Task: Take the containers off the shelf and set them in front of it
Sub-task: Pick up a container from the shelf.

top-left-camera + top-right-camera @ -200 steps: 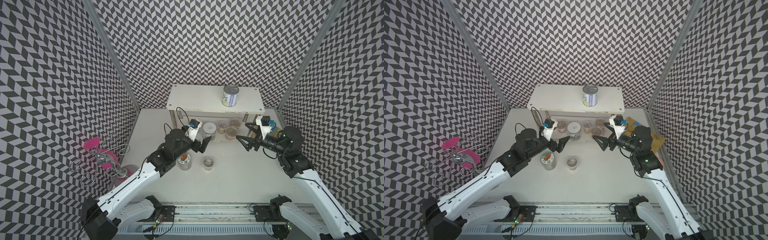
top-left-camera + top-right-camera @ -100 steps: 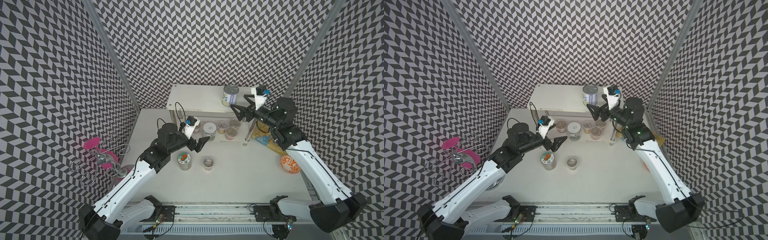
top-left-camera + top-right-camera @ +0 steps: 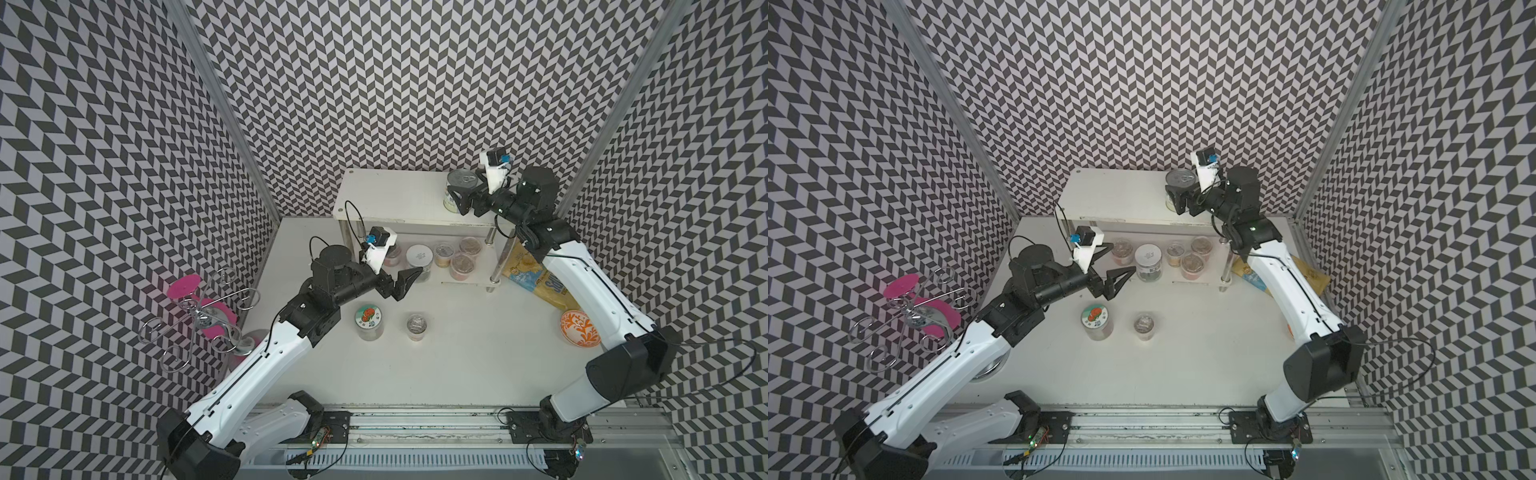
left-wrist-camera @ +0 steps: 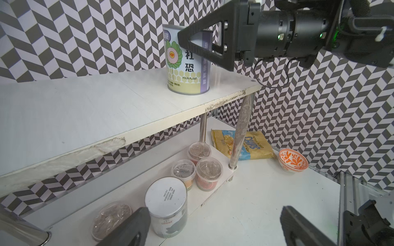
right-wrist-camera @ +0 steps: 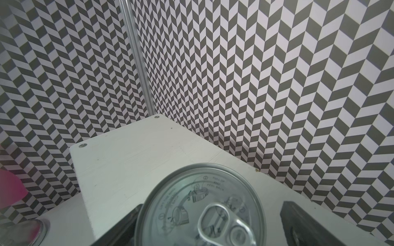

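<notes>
My right claw [image 5: 211, 213] is wide open around the tin can [image 4: 185, 72] on the top board of the shelf [image 3: 395, 195], holding nothing yet. Next I think I should squeeze it shut and carry the can down in front. My left claw [image 4: 215, 209] hangs open and empty by the jar [image 4: 166, 198] below.

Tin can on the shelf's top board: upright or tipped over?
Upright: the tin can stands base-down on the shelf, on its top board, pull-tab end facing up. The open right pincer straddles it.
</notes>
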`<state>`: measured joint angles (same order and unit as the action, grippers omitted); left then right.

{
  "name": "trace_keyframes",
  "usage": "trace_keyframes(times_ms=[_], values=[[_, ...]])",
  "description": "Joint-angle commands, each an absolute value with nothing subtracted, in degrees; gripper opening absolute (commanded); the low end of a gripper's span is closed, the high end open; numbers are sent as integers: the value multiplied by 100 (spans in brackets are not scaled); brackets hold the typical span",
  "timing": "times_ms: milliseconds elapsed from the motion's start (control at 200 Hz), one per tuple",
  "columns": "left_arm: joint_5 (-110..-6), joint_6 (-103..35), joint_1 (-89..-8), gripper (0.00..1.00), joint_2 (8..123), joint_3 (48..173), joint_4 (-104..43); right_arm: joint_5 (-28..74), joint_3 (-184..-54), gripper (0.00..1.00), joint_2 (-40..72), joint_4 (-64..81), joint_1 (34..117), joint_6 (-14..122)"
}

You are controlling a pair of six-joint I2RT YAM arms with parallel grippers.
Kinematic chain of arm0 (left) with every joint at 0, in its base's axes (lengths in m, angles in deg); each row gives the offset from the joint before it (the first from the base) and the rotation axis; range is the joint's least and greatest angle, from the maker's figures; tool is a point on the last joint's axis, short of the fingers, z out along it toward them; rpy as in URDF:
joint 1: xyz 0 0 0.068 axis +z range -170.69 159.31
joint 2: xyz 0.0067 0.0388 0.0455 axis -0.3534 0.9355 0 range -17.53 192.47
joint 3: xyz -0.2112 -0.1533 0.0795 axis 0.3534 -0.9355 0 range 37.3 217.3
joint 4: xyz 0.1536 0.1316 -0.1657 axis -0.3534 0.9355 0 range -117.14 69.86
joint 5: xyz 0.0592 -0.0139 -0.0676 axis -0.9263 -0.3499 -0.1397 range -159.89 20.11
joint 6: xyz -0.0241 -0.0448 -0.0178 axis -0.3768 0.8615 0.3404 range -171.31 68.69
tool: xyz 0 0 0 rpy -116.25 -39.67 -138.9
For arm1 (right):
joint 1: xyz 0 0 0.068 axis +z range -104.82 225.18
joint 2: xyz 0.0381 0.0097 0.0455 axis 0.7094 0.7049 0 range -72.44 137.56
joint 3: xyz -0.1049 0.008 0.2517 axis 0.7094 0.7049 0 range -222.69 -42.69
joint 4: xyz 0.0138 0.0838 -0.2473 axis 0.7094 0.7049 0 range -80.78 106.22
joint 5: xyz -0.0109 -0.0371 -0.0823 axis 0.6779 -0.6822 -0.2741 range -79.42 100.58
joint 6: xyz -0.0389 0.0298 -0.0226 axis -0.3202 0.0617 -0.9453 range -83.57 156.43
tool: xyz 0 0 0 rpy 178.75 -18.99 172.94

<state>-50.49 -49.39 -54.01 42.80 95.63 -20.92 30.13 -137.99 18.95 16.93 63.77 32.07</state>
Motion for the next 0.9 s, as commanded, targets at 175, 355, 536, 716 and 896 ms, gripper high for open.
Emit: trace_keyframes(times_ms=[175, 355, 536, 716, 896], values=[[-5095, -4532, -5361, 99, 4146, 9563, -2777, 2984, -13963, 91, 2051, 1453, 6415, 3064], [-5086, -4547, -5356, 99, 4178, 9594, -2757, 3160, -13928, 76, 2007, 1339, 6441, 3017], [-5058, -4542, -5330, 99, 4191, 9605, -2764, 3310, -13816, 72, 1776, 1272, 6500, 2821], [-5029, -4551, -5304, 99, 4222, 9643, -2756, 3734, -13353, 70, 1165, 1246, 6517, 2686], [-4998, -4576, -5252, 99, 4219, 9606, -2736, 4108, -12358, 69, 76, 1490, 6674, 2545]])
